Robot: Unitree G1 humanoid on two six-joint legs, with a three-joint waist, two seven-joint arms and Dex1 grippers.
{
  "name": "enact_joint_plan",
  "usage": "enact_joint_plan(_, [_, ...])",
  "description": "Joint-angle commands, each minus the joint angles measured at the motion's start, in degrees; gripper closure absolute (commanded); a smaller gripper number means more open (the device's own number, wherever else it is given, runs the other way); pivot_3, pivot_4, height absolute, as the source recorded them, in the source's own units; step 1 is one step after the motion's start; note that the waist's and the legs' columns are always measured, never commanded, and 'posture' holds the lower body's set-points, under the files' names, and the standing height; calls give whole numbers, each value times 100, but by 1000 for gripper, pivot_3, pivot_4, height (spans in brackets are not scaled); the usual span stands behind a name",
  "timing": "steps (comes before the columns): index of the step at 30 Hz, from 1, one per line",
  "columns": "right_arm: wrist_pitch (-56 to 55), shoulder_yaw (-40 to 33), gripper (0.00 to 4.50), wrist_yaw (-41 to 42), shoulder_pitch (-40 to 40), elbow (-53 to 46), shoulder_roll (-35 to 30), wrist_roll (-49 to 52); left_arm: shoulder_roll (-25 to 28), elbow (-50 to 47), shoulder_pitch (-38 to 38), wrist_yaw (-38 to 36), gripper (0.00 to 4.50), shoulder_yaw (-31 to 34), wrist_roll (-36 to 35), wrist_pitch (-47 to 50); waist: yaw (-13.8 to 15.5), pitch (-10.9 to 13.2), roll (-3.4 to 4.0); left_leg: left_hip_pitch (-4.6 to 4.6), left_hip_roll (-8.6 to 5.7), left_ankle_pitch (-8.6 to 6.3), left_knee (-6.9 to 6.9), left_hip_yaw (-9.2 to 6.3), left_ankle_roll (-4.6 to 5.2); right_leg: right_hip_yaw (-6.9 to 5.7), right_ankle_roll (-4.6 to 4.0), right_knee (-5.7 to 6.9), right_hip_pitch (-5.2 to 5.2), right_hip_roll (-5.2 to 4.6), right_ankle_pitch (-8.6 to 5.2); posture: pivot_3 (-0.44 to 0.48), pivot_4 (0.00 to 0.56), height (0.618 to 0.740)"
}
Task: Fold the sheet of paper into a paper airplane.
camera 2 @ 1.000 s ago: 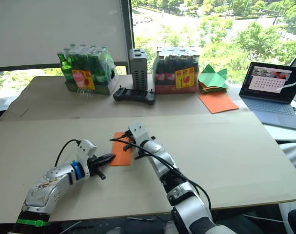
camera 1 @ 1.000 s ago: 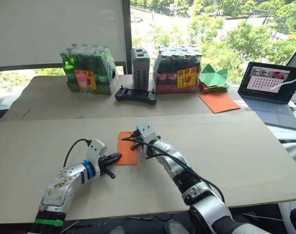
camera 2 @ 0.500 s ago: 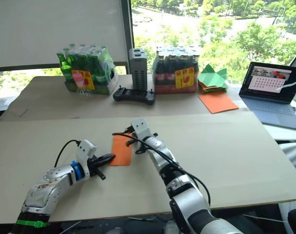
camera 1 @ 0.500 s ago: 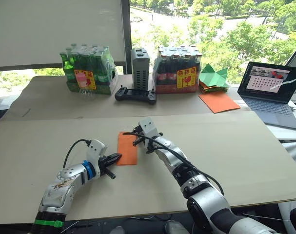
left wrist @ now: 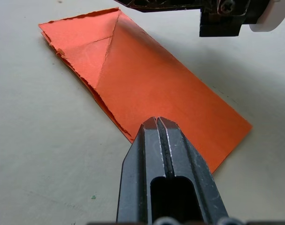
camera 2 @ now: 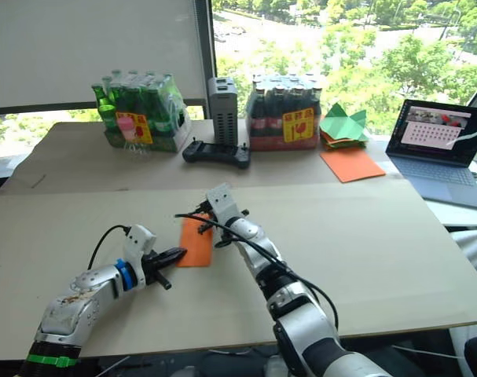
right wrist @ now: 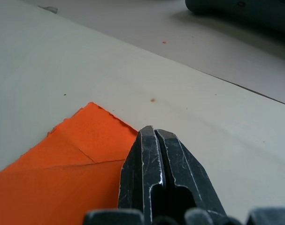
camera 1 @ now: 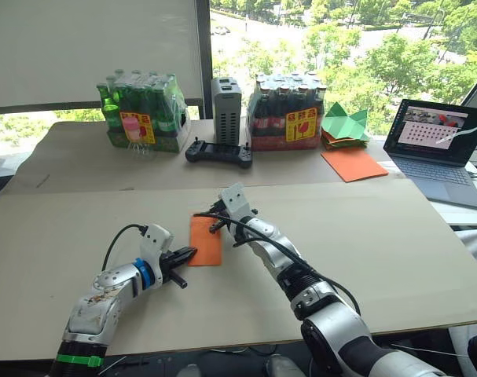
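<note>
Thin creased orange paper rectangle (left wrist: 147, 89), ragged-edged, lies flat mid-surface; left tool (left wrist: 157, 123) and right tool (right wrist: 152, 132) closed, empty

The head's two eyes looked forward and down across the table (camera 1: 395, 236). Each wrist camera sat close, sighting along its fingers; both shared the paper (left wrist: 151, 89) with the head views.

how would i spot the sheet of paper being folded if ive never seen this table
Start at the large pale board nearest the robot. Near its middle, between the left tool and the right tool, lies the sheet of paper. It is small, creased and folded, unlike the larger smooth orange sheet by the laptop.
</note>
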Motion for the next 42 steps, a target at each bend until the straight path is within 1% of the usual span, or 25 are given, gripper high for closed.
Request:
enact_joint_plan(1, [119,58,4479,12,106,-87,292,-42,-1,-82,33,-2,4500,-2,-24,44,1,0,0,0,0,0,0,0,0,0,0,0,0,0,0,0,150,740])
enact_joint_plan(9, [370,121,4479,0,145,2,223,-147,2,-133,78,11,4500,19,-36,56,1,0,0,2,0,0,0,0,0,0,0,0,1,0,0,0,150,740])
enact_joint_plan(13, [552,270,4479,269,284,-191,196,-152,-3,-124,78,15,4500,25,-37,52,1,0,0,3,0,0,0,0,0,0,0,1,2,0,0,0,150,740])
enact_joint_plan(19, [956,546,4479,704,610,-784,99,-185,-3,-116,73,4,4500,25,-38,51,-11,-1,2,7,2,0,-1,0,0,0,0,1,5,1,0,0,150,740])
enact_joint_plan(34, [1858,698,4479,982,1534,-2505,-421,-211,39,-72,33,-36,4500,40,-35,73,6,-3,1,7,1,0,-1,0,0,0,0,0,8,1,0,0,150,740])
enact_joint_plan(42, [2294,948,4479,1327,1835,-3121,-698,-170,59,-50,-8,-55,4500,39,-42,103,10,-3,1,8,0,0,-1,1,0,0,1,-2,9,1,-1,0,150,740])
